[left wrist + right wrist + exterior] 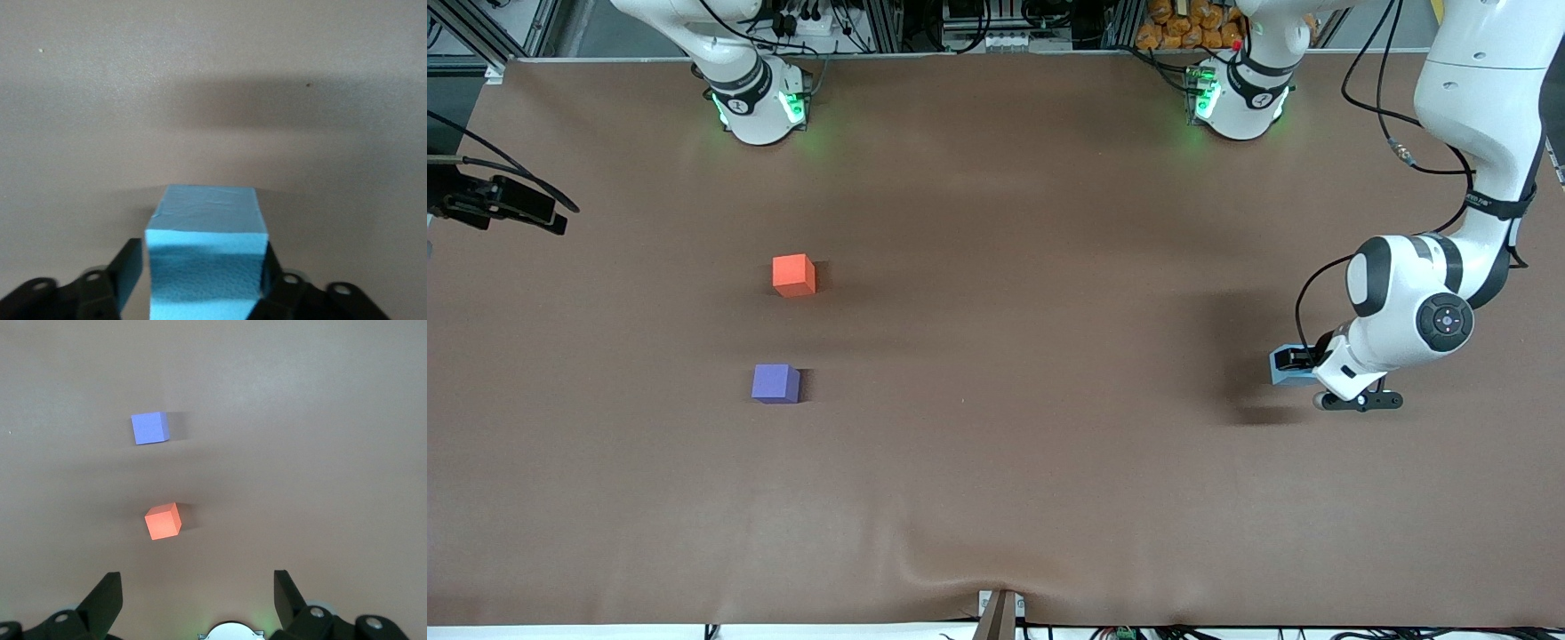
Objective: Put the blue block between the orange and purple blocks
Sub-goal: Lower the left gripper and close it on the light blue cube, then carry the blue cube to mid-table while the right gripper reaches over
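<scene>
Blue block: the small light sky-blue matte cube [1284, 368] sits at the left arm's end of the brown surface [1032, 444], between the still closing fingers of the left pincer [1296, 363]; in the left wrist view the cube [205, 257] is in the gap between the two dark fingers [125, 273], which are not yet tight on its two side faces.
Left pincer: still closing around the sky-blue cube, low at the surface; whether the cube rests on the surface or is just off it cannot be told.
Orange block: the small bright orange-red matte cube [793, 275] lies well apart from the blue block, toward the right arm's end of the surface, and farther from the front camera than it.
Purple block: the small violet-purple matte cube [775, 383] lies near the orange block, nearer to the front camera than it, with a bare gap between the two.
Right pincer: its fingers [107, 600] stand wide apart with nothing between them; the right pincer [197, 600] hangs over the surface, looking down on the orange cube [163, 521] and the purple cube [148, 428].
Right arm: waiting.
</scene>
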